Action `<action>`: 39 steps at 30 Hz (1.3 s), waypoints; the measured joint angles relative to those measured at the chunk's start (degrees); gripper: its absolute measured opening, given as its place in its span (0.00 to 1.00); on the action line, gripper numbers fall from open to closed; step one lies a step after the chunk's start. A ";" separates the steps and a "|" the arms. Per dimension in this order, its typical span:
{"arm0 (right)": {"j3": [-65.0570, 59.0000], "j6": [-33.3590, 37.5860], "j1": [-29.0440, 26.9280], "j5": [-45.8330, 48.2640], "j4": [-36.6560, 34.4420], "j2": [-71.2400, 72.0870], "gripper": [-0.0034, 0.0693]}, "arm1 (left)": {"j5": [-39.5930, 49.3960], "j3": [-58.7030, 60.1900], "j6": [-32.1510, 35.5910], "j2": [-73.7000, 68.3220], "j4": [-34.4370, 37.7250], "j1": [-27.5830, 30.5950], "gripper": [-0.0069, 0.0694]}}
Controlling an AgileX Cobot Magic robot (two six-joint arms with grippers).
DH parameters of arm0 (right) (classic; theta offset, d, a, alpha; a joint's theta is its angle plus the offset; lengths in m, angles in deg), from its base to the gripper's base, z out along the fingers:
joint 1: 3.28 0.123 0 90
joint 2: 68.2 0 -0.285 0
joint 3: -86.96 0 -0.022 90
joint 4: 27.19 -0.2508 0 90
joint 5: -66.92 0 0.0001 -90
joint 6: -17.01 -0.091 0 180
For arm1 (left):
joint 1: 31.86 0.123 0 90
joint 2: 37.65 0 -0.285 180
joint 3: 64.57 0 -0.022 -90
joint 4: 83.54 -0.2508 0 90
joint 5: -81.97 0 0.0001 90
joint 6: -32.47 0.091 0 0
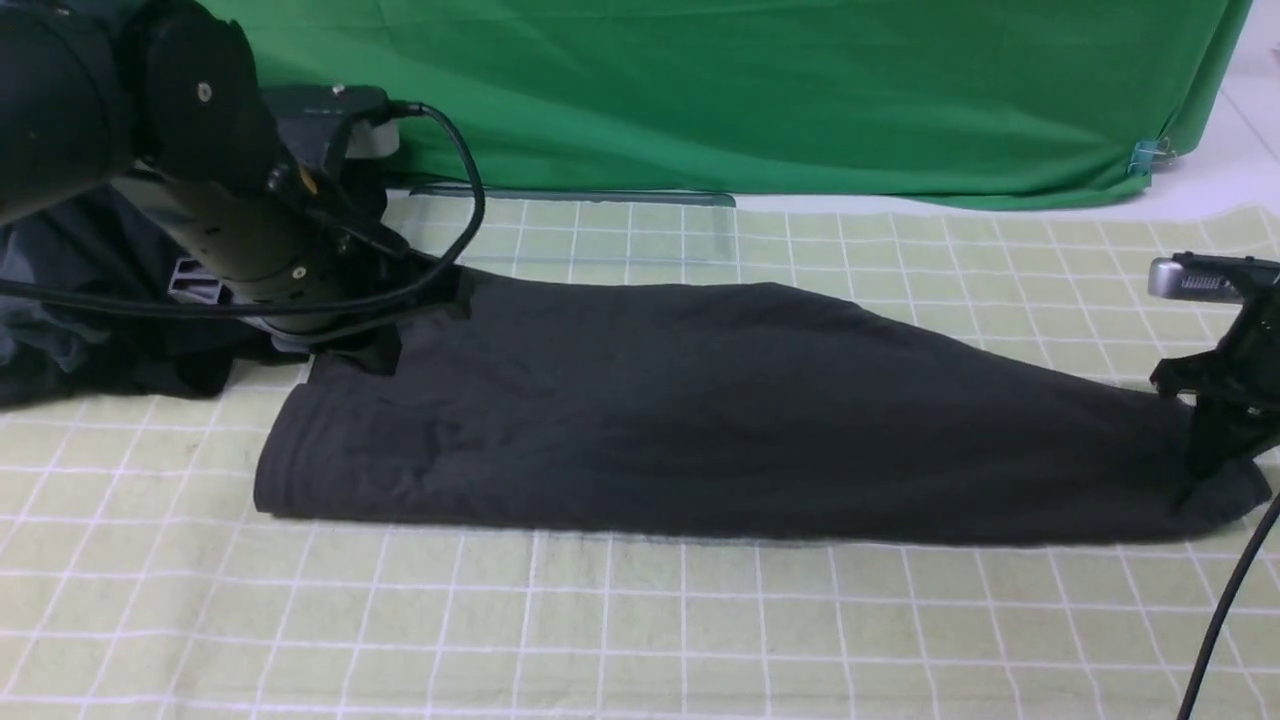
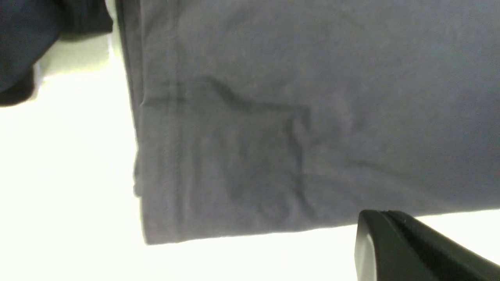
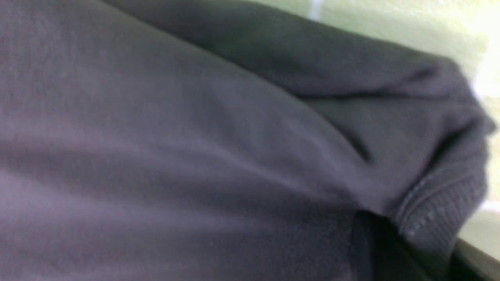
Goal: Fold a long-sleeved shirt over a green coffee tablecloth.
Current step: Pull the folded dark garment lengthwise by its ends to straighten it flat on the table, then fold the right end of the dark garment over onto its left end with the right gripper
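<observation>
The long-sleeved shirt (image 1: 700,410), dark charcoal, lies folded into a long band across the green coffee tablecloth (image 1: 640,620), a pale yellow-green cloth with a white grid. Its print is hidden. My left gripper (image 1: 365,345) hovers empty above the shirt's left end, where the fabric lies flat. In the left wrist view, the left gripper (image 2: 384,216) is pressed shut, its tips at the shirt (image 2: 297,117) edge. My right gripper (image 1: 1205,480) is shut on the shirt's right end. In the right wrist view a ribbed cuff (image 3: 441,203) bunches at the right gripper (image 3: 390,238).
A bundle of black and grey garments (image 1: 80,330) lies at the far left behind my left arm. A plain deep green sheet (image 1: 700,90) hangs at the back with a blue clip (image 1: 1145,155). A black cable (image 1: 1230,600) hangs at the right edge.
</observation>
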 joint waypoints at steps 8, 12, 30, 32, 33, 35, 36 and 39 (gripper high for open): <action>0.84 -1.45 -4.78 0.79 5.33 8.67 0.09 | 2.13 0.00 -2.88 1.54 -6.38 0.00 0.09; 2.02 -2.39 -4.12 1.55 3.91 12.74 0.08 | 1.25 0.00 -4.03 1.79 -6.79 0.64 0.09; 14.24 -11.91 38.07 -3.84 -0.19 16.79 0.08 | -0.44 0.00 3.69 1.79 5.77 21.06 0.09; 17.36 -13.33 41.91 -4.72 -0.47 13.50 0.08 | -0.44 0.00 5.18 1.79 7.66 22.61 0.09; 18.96 -13.84 43.73 -5.23 -0.48 11.38 0.08 | -0.39 0.00 6.10 1.79 8.44 23.20 0.09; 20.97 -14.58 45.94 -5.95 -0.54 8.17 0.08 | -0.40 0.00 6.83 1.79 9.64 23.59 0.09; 24.15 -15.31 48.00 -6.94 -1.28 4.31 0.08 | -0.40 0.00 7.84 1.79 10.30 23.72 0.09; 28.64 -17.42 50.26 -8.80 -4.07 -1.69 0.08 | -0.40 0.00 8.33 1.79 11.43 23.72 0.09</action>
